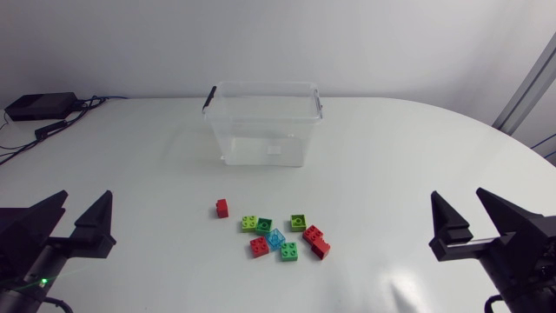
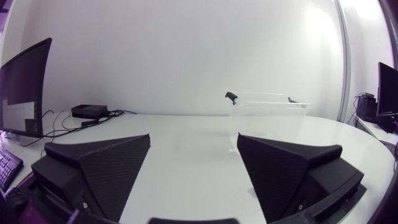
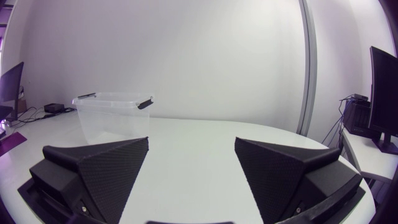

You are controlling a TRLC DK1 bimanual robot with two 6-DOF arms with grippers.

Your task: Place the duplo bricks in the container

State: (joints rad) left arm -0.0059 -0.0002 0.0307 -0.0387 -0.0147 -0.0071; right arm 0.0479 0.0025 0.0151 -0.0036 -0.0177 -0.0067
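Duplo bricks (image 1: 280,236) lie in a loose cluster on the white table (image 1: 417,156), near the middle of its front part and between my two arms. There are red, lime, green and one pale blue brick (image 1: 276,238) in the bunch. A single small red brick (image 1: 221,208) sits apart from the rest, on my left arm's side. Several bricks in the cluster seem to touch one another, though from above I cannot be sure. The clear container (image 1: 261,143) stands upright beyond them, toward the far side of the table and well apart from the cluster, with dark clips at its rim. My left gripper (image 1: 85,198) is raised at my side of the table, fingers spread wide with nothing between them. In its wrist view the left gripper (image 2: 193,138) points across the table with the container (image 2: 267,118) ahead. My right gripper (image 1: 457,195) is likewise spread and bare. From the right gripper (image 3: 192,141) the container (image 3: 112,115) stands ahead and off to one side.
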